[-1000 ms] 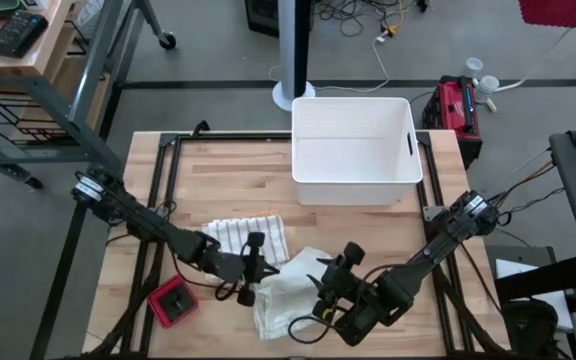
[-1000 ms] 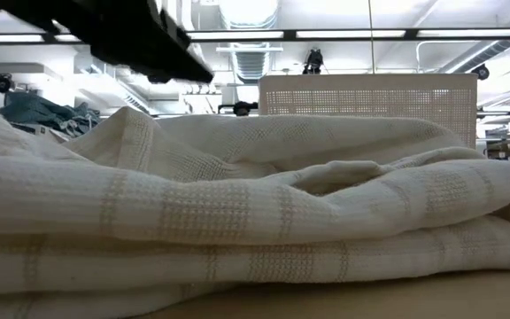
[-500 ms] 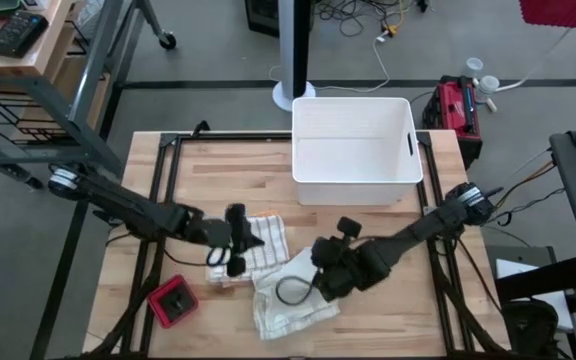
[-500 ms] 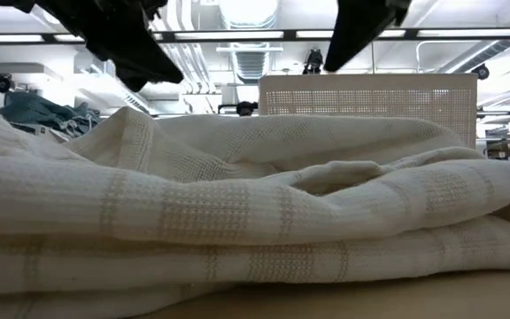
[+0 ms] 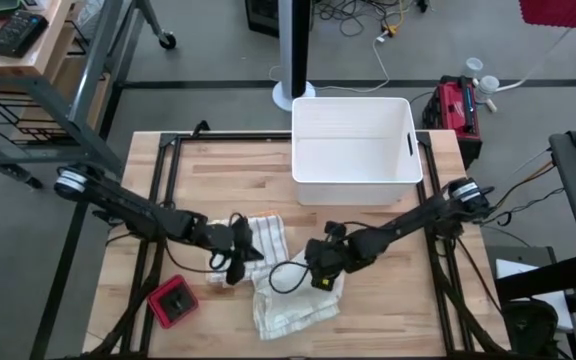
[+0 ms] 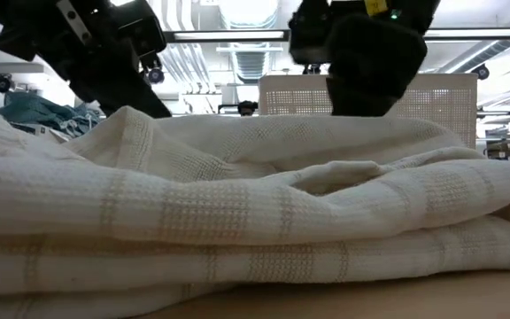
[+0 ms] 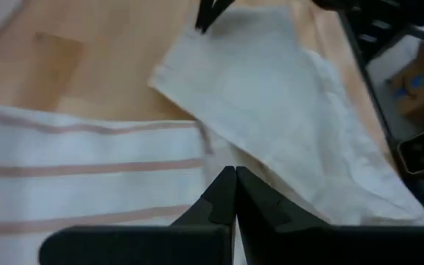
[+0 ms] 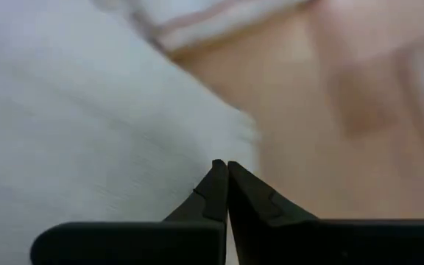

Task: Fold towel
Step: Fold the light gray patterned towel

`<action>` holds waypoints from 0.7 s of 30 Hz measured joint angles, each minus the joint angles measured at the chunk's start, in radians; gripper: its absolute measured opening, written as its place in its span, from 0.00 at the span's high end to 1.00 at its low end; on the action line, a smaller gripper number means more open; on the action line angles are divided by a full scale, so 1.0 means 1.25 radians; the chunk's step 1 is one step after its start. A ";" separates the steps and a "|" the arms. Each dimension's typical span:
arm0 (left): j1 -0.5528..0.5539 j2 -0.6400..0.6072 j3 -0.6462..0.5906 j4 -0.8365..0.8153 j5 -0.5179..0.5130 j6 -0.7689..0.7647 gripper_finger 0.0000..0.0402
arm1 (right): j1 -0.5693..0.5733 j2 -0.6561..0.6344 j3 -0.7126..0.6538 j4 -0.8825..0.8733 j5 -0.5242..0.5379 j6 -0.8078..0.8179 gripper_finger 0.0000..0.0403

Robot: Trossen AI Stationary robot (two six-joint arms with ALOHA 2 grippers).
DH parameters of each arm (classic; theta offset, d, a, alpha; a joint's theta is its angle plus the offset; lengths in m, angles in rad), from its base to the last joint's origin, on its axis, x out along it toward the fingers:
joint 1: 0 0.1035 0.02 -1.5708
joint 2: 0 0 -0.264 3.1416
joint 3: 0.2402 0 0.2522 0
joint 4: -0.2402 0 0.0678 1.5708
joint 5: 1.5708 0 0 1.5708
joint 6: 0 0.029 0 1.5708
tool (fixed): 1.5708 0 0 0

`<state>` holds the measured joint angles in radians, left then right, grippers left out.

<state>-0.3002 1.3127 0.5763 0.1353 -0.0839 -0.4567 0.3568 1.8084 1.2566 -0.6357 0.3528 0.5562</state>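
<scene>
Two towels lie on the wooden table. A striped one (image 5: 263, 238) lies flat, and a plain cream one (image 5: 290, 298) lies rumpled beside it, toward the near edge; the cream one fills the low view (image 6: 255, 204). My left gripper (image 5: 248, 252) is shut, its tips (image 7: 234, 171) over the line where the two towels meet. My right gripper (image 5: 311, 268) is shut too, pointing steeply down, with its tips (image 8: 223, 165) at the cream towel's far edge, beside bare wood. My left gripper slants down over the striped towel's edge (image 7: 197, 147); I cannot tell whether its shut tips touch the cloth. My right gripper comes from above at the cream towel's edge near a corner (image 8: 234, 129); nothing shows between the shut fingers, and I cannot tell whether they touch.
A white bin (image 5: 354, 150) stands at the table's far side, right of centre. A red square block with a black middle (image 5: 173, 303) lies near the left front corner. Bare wood shows to the right of the towels (image 5: 398, 300).
My right gripper has gone from the near edge toward the far edge and down onto the cream towel's far part, tipping steeper, and it has shut. My left gripper has drawn back toward the table's left and rolled. The towels lie as before.
</scene>
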 joint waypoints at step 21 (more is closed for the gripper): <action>-0.032 0.304 0.181 0.052 0.078 0.065 1.00 | 0.134 -0.006 0.026 0.114 -0.041 0.070 1.00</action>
<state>-0.3402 1.6928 0.8030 0.2005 0.0139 -0.3755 0.5242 1.8015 1.2893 -0.4937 0.3017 0.6441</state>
